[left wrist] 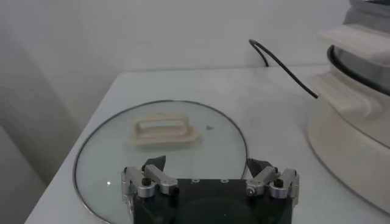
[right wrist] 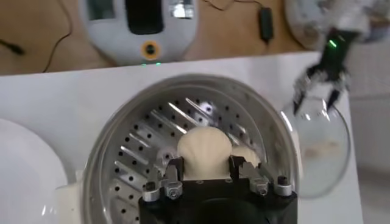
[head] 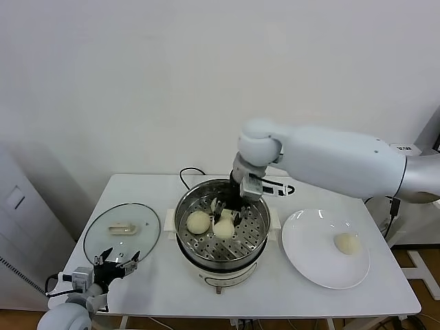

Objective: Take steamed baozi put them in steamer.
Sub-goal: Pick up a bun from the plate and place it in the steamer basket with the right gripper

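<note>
The steel steamer [head: 256, 237] stands mid-table on its white base. Two baozi show on its perforated tray: one [head: 198, 221] on the side toward my left, one [head: 223, 229] partly hidden at the back. A third is in the middle. My right gripper [head: 228, 212] reaches down into the pot and is shut on the middle baozi [right wrist: 204, 146], a finger on each side of it, low at the tray. The other two lie just beside it. A fourth baozi [head: 346, 243] lies on the white plate [head: 309, 254]. My left gripper [head: 117, 260] is open and empty, parked at the near left.
The glass lid [head: 122, 230] with its beige handle [left wrist: 164, 131] lies flat left of the steamer, just ahead of the left gripper [left wrist: 207, 167]. The black cord [left wrist: 283, 64] runs behind the steamer's base [left wrist: 353, 122]. The plate is on the right, near the table's edge.
</note>
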